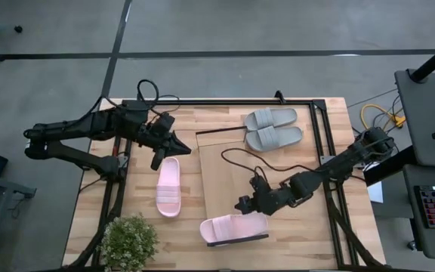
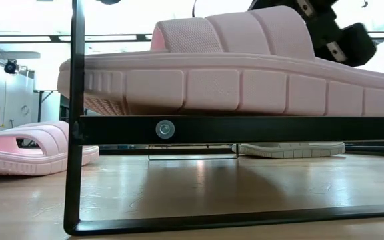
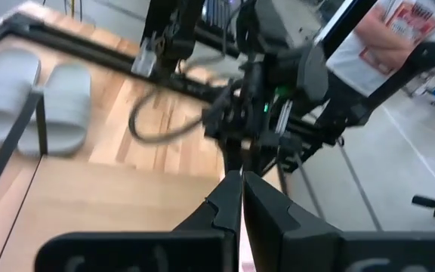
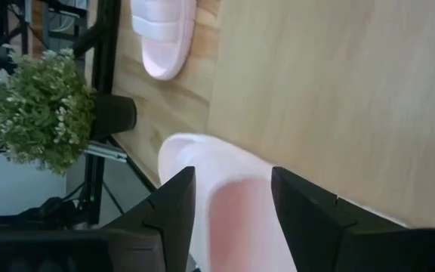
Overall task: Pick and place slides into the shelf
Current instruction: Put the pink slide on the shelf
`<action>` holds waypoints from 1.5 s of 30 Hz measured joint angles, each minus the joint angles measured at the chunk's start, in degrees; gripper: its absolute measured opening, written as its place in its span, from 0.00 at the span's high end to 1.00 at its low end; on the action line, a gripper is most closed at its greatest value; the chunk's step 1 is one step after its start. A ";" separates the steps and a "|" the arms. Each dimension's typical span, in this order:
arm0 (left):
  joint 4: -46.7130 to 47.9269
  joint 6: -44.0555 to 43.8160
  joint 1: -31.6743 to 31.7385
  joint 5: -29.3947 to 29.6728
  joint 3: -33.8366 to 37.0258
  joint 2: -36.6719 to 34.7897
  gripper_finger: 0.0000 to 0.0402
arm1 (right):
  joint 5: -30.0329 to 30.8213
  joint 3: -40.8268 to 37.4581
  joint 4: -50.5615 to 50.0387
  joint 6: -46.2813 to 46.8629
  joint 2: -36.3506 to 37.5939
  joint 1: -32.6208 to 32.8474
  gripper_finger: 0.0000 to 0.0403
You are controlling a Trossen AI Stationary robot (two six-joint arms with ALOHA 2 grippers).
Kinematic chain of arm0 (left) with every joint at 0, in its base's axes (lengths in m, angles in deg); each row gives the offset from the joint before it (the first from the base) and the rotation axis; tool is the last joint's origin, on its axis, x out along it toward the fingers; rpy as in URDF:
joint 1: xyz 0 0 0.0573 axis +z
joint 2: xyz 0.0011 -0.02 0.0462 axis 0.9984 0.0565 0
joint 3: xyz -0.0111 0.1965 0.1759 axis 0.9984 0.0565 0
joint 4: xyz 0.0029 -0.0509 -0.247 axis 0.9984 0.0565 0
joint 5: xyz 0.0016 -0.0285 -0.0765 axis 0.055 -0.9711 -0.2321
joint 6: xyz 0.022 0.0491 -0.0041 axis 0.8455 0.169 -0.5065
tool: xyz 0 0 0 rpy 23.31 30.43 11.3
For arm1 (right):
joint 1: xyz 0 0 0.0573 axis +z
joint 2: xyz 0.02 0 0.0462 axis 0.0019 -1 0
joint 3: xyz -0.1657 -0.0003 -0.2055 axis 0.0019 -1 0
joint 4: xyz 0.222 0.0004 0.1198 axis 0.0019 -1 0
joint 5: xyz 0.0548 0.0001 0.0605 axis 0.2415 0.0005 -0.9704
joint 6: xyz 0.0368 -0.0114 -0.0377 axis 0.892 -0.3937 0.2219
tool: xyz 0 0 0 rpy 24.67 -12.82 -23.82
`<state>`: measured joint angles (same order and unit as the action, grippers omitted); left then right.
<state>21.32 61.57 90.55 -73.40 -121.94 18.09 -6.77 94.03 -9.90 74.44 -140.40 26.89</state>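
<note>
pink slide at shelf's near end, by tabletop's near edge, right pincer grasping it | second pink slide on tabletop, left of shelf | grey pair at shelf's far end | left pincer clenched, empty, over tabletop's left side | plant at near-left corner

Open board mid-shelf, clutter at the edges

The shelf lies bare across its middle, giving clear passage between the grey slides at its far end and the pink slide at its near end. A second pink slide and a potted plant crowd the worktop beside it.
</note>
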 joint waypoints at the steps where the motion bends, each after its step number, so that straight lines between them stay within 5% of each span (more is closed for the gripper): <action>1: 1.21 0.02 0.01 0.00 0.00 0.00 1.00 | -0.04 0.00 -0.04 -0.98 0.27 -0.39 0.59; 29: 22.91 -1.28 0.11 -0.23 2.79 1.28 1.00 | -1.88 -0.26 -13.29 -20.52 15.11 -4.06 0.63; 45: 23.78 1.60 0.51 -11.72 15.25 1.05 1.00 | -1.65 -0.33 -13.18 -20.21 15.05 -4.07 0.64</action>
<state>45.10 63.17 91.05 -85.13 -106.69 19.14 -8.42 93.70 -23.08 54.23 -125.35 22.82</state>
